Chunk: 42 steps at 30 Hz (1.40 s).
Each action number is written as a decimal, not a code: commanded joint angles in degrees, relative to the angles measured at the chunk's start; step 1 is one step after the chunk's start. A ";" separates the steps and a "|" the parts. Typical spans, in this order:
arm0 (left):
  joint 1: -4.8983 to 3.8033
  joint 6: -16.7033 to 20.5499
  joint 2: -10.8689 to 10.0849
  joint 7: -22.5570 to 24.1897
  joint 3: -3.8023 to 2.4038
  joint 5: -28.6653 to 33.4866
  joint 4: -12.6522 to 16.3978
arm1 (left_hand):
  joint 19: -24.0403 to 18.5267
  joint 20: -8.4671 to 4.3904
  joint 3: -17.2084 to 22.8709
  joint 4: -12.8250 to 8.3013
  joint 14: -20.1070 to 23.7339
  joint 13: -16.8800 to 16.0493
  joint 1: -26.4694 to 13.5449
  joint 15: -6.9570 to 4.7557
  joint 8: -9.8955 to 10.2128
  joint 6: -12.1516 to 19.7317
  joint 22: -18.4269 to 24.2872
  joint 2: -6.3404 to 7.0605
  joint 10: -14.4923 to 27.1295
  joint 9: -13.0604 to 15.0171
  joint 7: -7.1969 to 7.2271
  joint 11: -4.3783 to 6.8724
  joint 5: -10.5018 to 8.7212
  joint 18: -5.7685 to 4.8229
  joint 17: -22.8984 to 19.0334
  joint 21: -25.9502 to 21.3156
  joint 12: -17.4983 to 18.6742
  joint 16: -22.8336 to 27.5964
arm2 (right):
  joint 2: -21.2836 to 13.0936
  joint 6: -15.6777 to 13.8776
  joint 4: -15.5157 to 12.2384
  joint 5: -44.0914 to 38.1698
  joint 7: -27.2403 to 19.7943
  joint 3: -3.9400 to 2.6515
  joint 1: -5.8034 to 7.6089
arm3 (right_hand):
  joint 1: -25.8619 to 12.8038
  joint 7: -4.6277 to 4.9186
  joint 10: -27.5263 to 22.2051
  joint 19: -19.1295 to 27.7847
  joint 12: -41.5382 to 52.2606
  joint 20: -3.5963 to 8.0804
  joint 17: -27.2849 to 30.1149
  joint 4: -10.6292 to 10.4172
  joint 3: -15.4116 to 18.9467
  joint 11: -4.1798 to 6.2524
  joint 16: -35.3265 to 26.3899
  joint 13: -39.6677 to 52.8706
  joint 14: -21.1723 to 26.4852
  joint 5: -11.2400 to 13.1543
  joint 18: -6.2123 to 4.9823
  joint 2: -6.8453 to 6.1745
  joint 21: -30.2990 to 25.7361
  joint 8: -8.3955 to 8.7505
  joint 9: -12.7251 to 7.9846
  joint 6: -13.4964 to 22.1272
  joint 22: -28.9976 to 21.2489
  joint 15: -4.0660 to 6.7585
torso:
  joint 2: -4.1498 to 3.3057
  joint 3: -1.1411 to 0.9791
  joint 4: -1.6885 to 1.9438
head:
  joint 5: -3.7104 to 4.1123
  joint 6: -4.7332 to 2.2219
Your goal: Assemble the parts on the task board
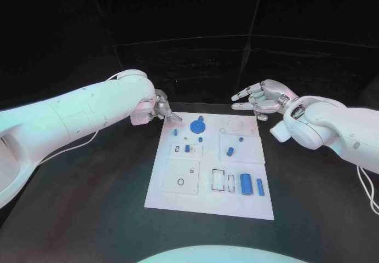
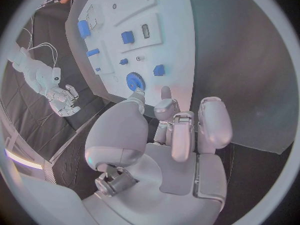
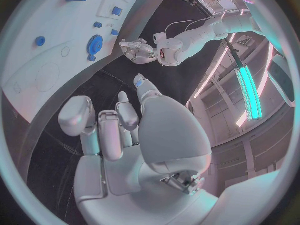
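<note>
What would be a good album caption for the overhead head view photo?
Two silver robot hands, left hand and right hand, hover empty at the far corners of a white task board dotted with small blue parts.

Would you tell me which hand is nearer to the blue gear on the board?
Left. The left hand hovers just beside the gear; the right hand hangs farther off, past the board's far corner.

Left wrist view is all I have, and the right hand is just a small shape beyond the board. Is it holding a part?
Observer: No. The right wrist view shows the right hand from behind with its palm bare and its fingers apart, nothing in them.
Operator: And where is my left hand against the board as a whole?
Observer: In the head view the left hand is at the far left corner of the task board, fingertips by the corner, the blue gear just beyond them. I cannot tell whether they touch.
</note>
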<state>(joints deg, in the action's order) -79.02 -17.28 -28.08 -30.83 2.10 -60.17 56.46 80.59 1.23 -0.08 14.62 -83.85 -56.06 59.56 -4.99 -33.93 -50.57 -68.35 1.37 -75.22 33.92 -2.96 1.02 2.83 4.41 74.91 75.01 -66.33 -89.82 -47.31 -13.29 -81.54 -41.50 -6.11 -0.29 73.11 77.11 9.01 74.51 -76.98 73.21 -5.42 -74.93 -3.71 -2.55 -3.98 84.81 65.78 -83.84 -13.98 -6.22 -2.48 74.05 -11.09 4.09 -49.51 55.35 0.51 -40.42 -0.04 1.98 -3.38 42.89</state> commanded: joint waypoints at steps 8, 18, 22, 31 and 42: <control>0.42 -3.50 1.63 1.66 0.65 -0.38 -2.08 | 0.00 0.43 -1.16 0.53 -6.15 -0.06 0.35 0.49 0.56 -0.03 -0.15 -0.65 0.34 -0.37 -0.31 -0.08 -0.15 0.37 15.09 -0.18 0.18 -0.18 | 0.17 0.58 0.01 -0.24 -0.45 -0.04 0.12 | 0.11 0.12 -0.38 0.38 -0.35 0.10 -2.59 -0.08 0.27 -0.02 -0.33 -0.08 -3.52 -0.24 -0.11 0.49 -0.33 -0.28 -0.08 0.47 -0.05 0.06 | 0.04 -0.05 0.05 | 0.00 0.08; 0.72 -5.53 2.40 1.58 1.06 -0.38 -2.83 | 0.03 0.50 -2.06 0.75 -6.15 -0.04 1.13 0.51 0.77 -0.44 -0.24 -1.27 0.44 -0.70 -0.29 -0.08 -0.14 0.38 15.09 -0.19 0.15 -0.18 | 0.32 0.68 0.03 -0.28 -0.44 -0.04 0.12 | 0.11 0.12 -0.38 0.38 -0.35 0.10 -2.59 -0.08 0.27 -0.02 -0.33 -0.08 -3.52 -0.24 -0.11 0.49 -0.33 -0.28 -0.08 0.47 -0.05 0.06 | 0.05 -0.02 0.06 | 0.13 0.14; 0.80 -5.81 2.65 1.40 1.08 -0.39 -3.17 | 0.02 0.52 -2.21 0.51 -6.15 -0.04 1.97 0.52 0.89 -0.57 -0.25 -1.74 0.47 -0.86 -0.30 -0.08 -0.13 0.38 15.09 -0.21 0.14 -0.18 | 0.38 0.70 0.04 -0.28 -0.44 -0.04 0.12 | 0.11 0.12 -0.38 0.38 -0.35 0.10 -2.59 -0.08 0.27 -0.02 -0.33 -0.08 -3.52 -0.24 -0.11 0.49 -0.33 -0.28 -0.08 0.47 -0.05 0.06 | 0.02 -0.02 0.04 | 0.06 0.13; 0.90 -6.01 3.22 1.32 1.10 -0.40 -3.76 | 0.00 0.54 -2.36 0.22 -6.15 -0.02 2.98 0.53 1.04 -0.73 -0.23 -2.45 0.51 -1.08 -0.31 -0.09 -0.13 0.40 15.09 -0.28 0.13 -0.18 | 0.55 0.78 0.10 -0.28 -0.45 -0.04 0.12 | 0.25 0.12 -0.39 0.37 -0.35 0.10 -2.58 -0.01 0.26 -0.01 -0.35 -0.10 -3.52 -0.34 -0.10 0.63 -0.35 -0.36 -0.08 0.50 -0.05 0.07 | 0.03 0.01 0.10 | 0.10 0.32; 1.04 -6.33 3.62 1.10 1.12 -0.40 -4.27 | 0.01 0.56 -2.27 -0.29 -6.15 -0.04 4.26 0.54 1.20 -0.88 -0.28 -3.36 0.54 -1.30 -0.32 -0.10 -0.13 0.40 15.09 -0.31 0.11 -0.18 | 0.64 0.87 0.14 -0.29 -0.46 -0.04 0.12 | 0.25 0.12 -0.39 0.37 -0.35 0.10 -2.58 -0.01 0.26 -0.01 -0.35 -0.10 -3.52 -0.34 -0.10 0.63 -0.35 -0.36 -0.08 0.50 -0.05 0.07 | 0.09 -0.01 0.09 | 0.08 0.34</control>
<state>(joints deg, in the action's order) -77.90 -22.63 -24.55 -29.83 3.21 -60.20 52.28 80.59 1.23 -2.32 14.55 -84.06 -56.14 63.45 -4.79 -33.06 -50.99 -68.57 -2.07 -75.02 32.67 -3.37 0.82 2.86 4.41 74.91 75.02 -66.33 -89.82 -46.70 -12.90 -81.40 -41.71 -6.13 -0.29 73.11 77.35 9.22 74.51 -76.98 73.21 -5.42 -74.91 -3.71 -2.56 -3.99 84.82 65.74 -83.83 -13.98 -6.22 -2.24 74.05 -11.09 4.09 -49.31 55.36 0.51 -40.36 -0.03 2.08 -3.23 43.24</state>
